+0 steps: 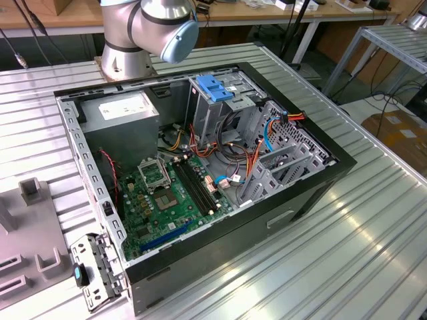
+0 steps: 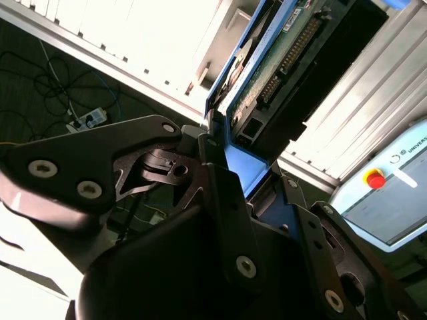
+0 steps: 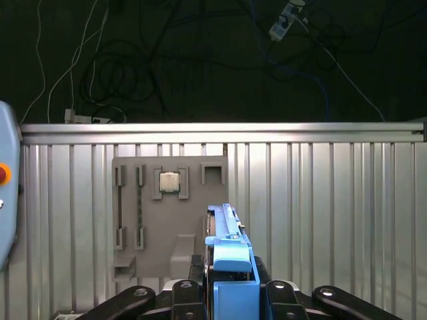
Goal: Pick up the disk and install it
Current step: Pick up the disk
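The disk (image 3: 227,233) is being pinched by the hand (image 3: 230,283) above the grey tray (image 3: 150,220). Its blue rails (image 2: 243,163) are being gripped, probably sparing electronics.

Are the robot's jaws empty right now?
No, in the second wrist view the jaws are clamped on one end of the blue-framed disk.

Silver arm (image 1: 123,30), blue cap (image 1: 180,39); black fingers (image 2: 221,200)
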`<state>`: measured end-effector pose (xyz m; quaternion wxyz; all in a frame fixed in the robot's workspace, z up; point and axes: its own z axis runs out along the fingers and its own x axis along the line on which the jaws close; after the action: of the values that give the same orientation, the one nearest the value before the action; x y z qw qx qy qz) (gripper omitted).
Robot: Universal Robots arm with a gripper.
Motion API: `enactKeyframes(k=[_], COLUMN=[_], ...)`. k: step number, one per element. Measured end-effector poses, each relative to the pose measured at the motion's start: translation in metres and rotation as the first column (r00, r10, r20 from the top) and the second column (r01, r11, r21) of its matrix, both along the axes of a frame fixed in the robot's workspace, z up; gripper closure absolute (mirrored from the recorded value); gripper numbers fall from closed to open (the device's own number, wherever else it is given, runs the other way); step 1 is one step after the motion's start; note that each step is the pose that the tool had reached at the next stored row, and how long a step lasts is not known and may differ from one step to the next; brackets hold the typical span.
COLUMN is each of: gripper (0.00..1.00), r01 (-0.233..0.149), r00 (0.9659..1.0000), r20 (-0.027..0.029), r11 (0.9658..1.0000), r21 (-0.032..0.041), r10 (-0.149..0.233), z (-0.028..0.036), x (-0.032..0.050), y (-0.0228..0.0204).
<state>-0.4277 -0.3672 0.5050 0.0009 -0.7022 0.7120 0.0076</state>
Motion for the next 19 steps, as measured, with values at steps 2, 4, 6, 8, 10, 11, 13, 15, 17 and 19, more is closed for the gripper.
enactKeyframes(k=[2,4,6,8,10,11,13,15,17,19], gripper=[0.63,0.63,0.63,0.63,0.63,0.63,0.63,0.63,0.63,0.63], r01=[0.0,0.0,0.0,0.0,0.0,0.0,0.0,0.0,0.0,0.0], r00=[1.0,1.0,1.0,1.0,1.0,1.0,1.0,1.0,1.0,1.0], r20=[0.0,-0.0001,-0.0001,0.0,0.0,0.0,-0.0001,-0.0001,0.0,-0.0001], r11=[1.0,1.0,1.0,1.0,1.0,1.0,1.0,1.0,1.0,1.0], r21=[0.0,-0.0001,0.0,0.0,0.0,0.0,-0.0001,0.0,-0.0001,-0.0001], r10=[0.0,0.0,0.0,0.0,0.0,0.0,0.0,0.0,0.0,0.0], z=[0.0,0.0,0.0,0.0,0.0,0.0,0.0,0.0,0.0,0.0], x=[0.0009,0.0019,0.0031,0.0045,0.0054,0.006,0.0072,0.0083,0.0096,0.0107], y=[0.0,0.0,0.0,0.0,-0.0001,-0.0001,-0.0001,-0.0001,-0.0001,-0.0002])
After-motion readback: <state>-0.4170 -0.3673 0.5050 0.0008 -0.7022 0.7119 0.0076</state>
